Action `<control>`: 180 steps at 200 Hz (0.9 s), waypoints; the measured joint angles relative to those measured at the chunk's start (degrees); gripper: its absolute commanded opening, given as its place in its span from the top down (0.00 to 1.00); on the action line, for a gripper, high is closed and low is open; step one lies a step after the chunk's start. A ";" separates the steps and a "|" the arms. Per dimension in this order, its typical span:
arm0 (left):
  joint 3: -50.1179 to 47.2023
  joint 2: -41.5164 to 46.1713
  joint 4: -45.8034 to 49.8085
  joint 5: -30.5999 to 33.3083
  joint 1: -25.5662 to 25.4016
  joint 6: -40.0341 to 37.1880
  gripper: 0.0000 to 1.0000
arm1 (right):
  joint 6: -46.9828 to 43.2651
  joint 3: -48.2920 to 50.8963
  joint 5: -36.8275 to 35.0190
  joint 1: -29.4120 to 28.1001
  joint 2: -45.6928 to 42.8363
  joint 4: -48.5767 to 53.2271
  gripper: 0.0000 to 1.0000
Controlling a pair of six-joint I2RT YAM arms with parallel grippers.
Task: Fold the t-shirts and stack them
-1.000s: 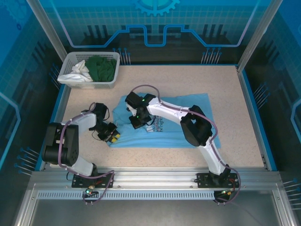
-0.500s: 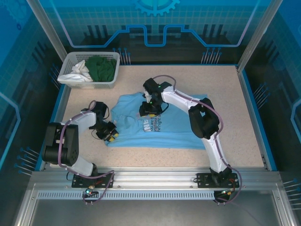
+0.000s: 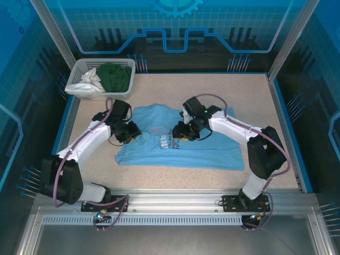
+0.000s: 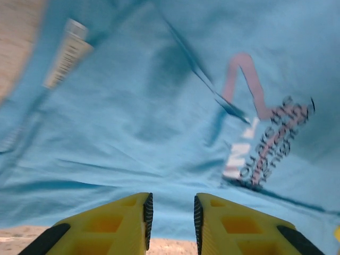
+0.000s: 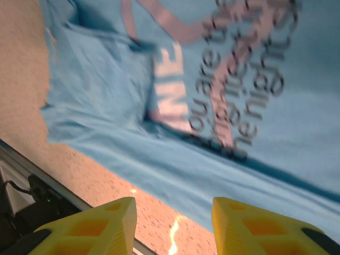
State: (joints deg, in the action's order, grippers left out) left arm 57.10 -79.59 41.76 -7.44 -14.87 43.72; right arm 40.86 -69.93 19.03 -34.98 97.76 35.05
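The light blue t-shirt (image 3: 202, 146) lies spread on the table with its chest print facing up, its left part rumpled and folded over. My left gripper (image 3: 132, 134) hovers at the shirt's left edge. In the left wrist view it (image 4: 171, 218) is open by a narrow gap, with nothing between the fingers and the shirt (image 4: 149, 106) below. My right gripper (image 3: 179, 134) hangs over the print in the middle. In the right wrist view it (image 5: 174, 223) stands partly open above the shirt (image 5: 276, 159) and its front hem. A dark green garment (image 3: 115, 76) and a white one (image 3: 89, 81) lie in the basket.
A white plastic basket (image 3: 101, 94) stands at the table's back left corner. Bare speckled tabletop (image 3: 249, 95) surrounds the shirt at the back, right and front. Blue raised edges (image 3: 287, 122) border the table. The metal rail with the arm bases runs along the near edge.
My right gripper has opened and drawn back to the right, from the shirt's left part to over the print. My left gripper has moved away from the base to the shirt's left edge and opened slightly.
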 measured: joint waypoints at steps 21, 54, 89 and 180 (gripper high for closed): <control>-1.20 -3.52 -3.08 -1.09 -3.26 0.85 0.72 | 1.25 7.06 -0.28 -0.63 0.22 -1.81 0.61; -7.37 -11.15 -7.32 -0.24 -3.43 1.16 0.72 | 1.97 13.84 -1.75 -1.36 2.01 -3.43 0.60; -11.45 -10.60 -9.75 -0.33 -3.30 1.44 0.70 | 2.27 17.57 -2.08 -1.46 -0.26 -6.69 0.58; -19.87 5.75 1.77 0.74 -3.50 8.63 0.43 | 3.54 23.76 -3.21 -7.98 -8.44 -4.83 0.37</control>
State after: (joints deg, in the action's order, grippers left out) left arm 37.23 -73.84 43.53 -6.70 -18.37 52.36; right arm 44.40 -46.17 15.81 -42.96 89.32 30.22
